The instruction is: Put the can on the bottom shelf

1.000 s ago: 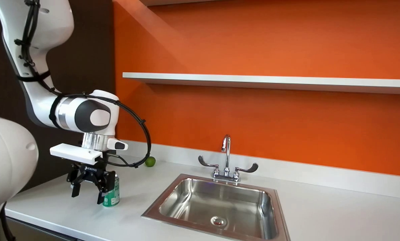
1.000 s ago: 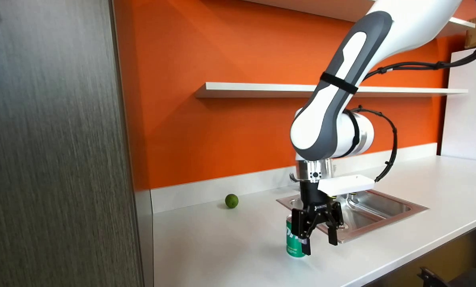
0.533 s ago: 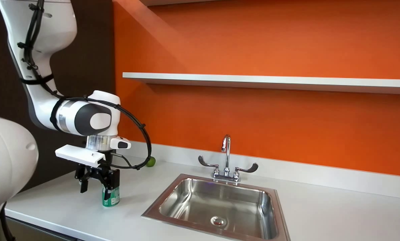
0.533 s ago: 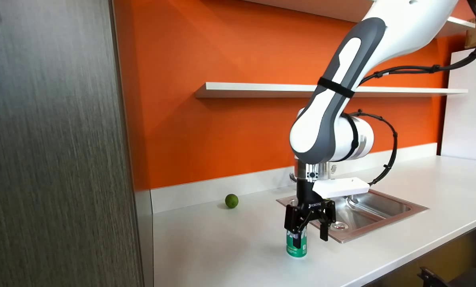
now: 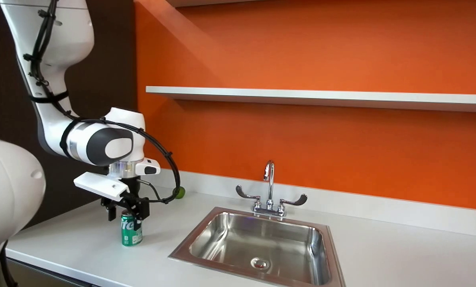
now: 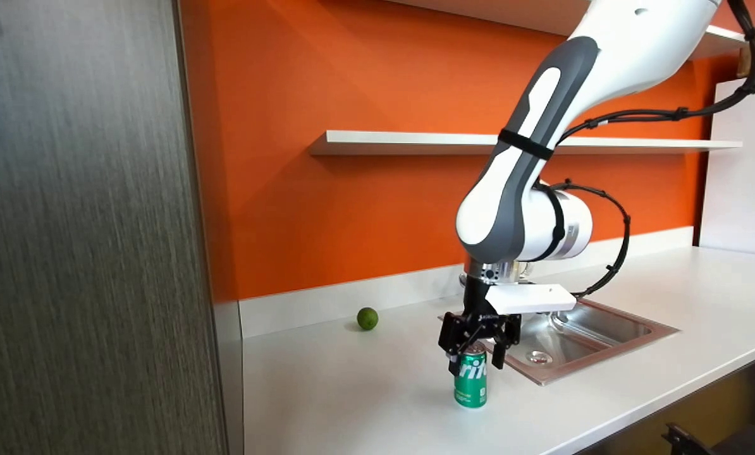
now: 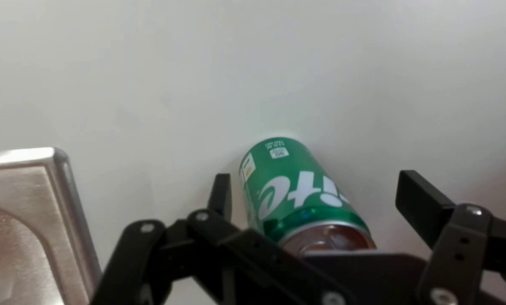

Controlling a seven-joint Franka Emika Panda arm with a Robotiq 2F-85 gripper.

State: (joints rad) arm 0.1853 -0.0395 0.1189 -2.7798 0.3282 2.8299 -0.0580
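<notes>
Above the counter point(image 6: 352, 398), the hand point(image 6: 476, 368) is spread wide, fingers point(image 7: 420, 205) clear of the upright can point(image 7: 297, 190) between them.

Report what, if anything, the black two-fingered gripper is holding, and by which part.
Nothing is held: the black two-fingered gripper stands open, with gaps either side of the green cylindrical metal can, which stands upright on the flat white countertop.
</notes>
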